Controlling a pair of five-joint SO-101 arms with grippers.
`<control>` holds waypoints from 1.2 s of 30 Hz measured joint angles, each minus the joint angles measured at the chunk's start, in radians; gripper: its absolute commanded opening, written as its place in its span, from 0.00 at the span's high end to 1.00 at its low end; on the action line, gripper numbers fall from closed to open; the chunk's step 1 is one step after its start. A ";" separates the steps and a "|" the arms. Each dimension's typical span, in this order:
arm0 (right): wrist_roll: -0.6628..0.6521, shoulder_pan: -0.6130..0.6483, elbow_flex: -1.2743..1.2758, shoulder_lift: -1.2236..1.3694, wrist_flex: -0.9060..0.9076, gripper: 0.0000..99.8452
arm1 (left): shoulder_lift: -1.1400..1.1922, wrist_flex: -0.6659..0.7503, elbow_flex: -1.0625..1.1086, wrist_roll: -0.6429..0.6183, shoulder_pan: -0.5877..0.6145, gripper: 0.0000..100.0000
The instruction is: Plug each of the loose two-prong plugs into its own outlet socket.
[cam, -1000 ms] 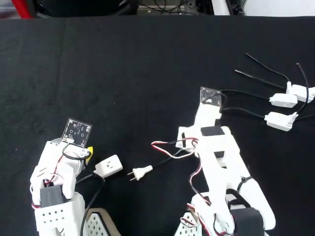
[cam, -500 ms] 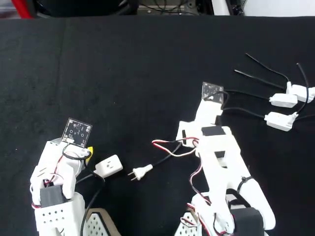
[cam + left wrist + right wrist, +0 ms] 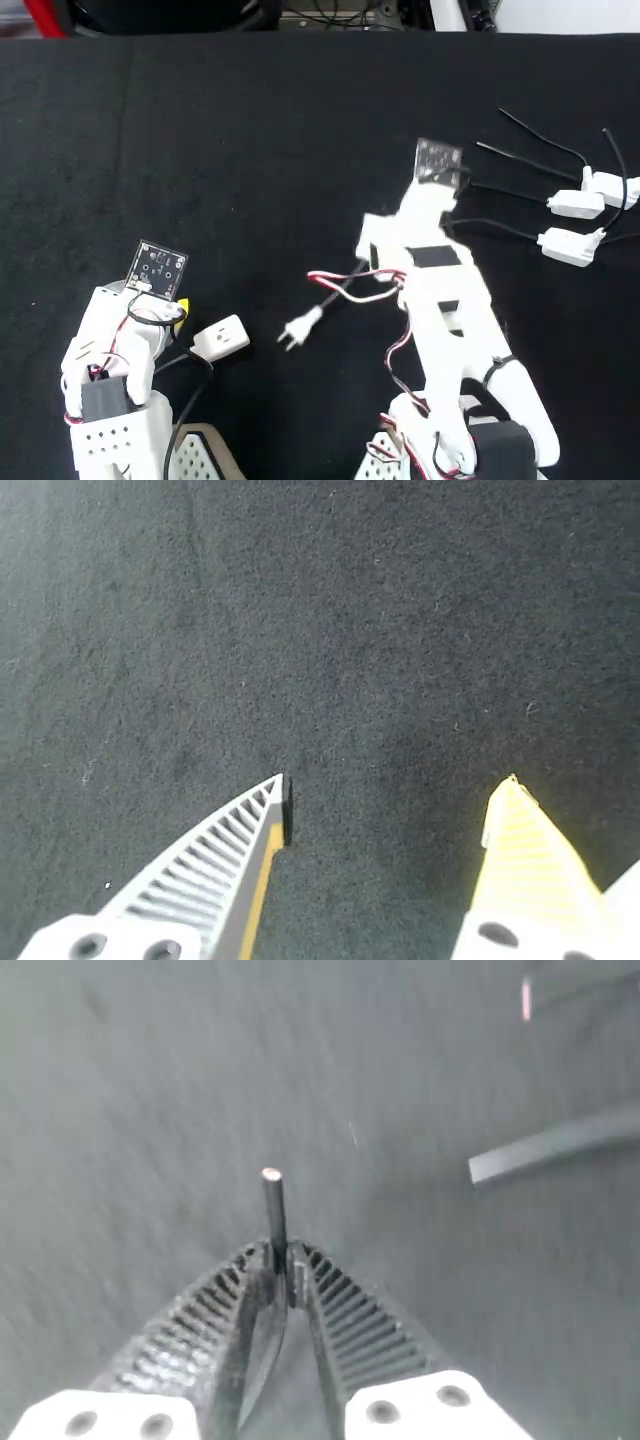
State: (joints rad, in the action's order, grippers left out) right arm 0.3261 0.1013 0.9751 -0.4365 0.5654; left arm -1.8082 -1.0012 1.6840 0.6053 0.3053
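One plug isn't plugged in yet: my right jaws are clamped on the black cord (image 3: pixel 272 1200) of a loose plug (image 3: pixel 300 328) lying near the white socket (image 3: pixel 222 338) on the counter (image 3: pixel 250 150), my left jaws gape over bare cloth (other corded white pieces (image 3: pixel 575 203) lie well apart).

The table (image 3: pixel 230 130) lies open far and left; connectors (image 3: pixel 567 246), apparently plugs, and cords (image 3: pixel 520 160) crowd the right edge.

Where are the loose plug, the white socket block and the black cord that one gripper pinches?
loose plug (image 3: pixel 299 329): high view, on its white body.
white socket block (image 3: pixel 222 338): high view, on its top face.
black cord (image 3: pixel 273 1208): right wrist view, on the stub near its cut end.
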 measured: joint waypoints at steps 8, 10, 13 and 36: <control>-0.051 0.000 -0.276 0.284 -0.014 0.97 | 0.000 0.000 0.000 0.000 0.000 0.69; -0.051 0.000 -0.351 0.365 0.031 0.91 | 0.000 0.000 0.000 0.000 0.000 0.69; -0.087 0.000 -0.448 0.434 0.098 0.80 | 0.000 0.000 0.000 0.000 0.000 0.69; 0.140 0.385 -0.324 0.351 0.473 0.85 | 0.000 0.000 0.000 0.000 0.000 0.69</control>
State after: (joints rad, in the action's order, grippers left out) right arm 0.4657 0.4864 0.6513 -0.0852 1.0380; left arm -1.8082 -1.0012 1.6840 0.6053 0.3053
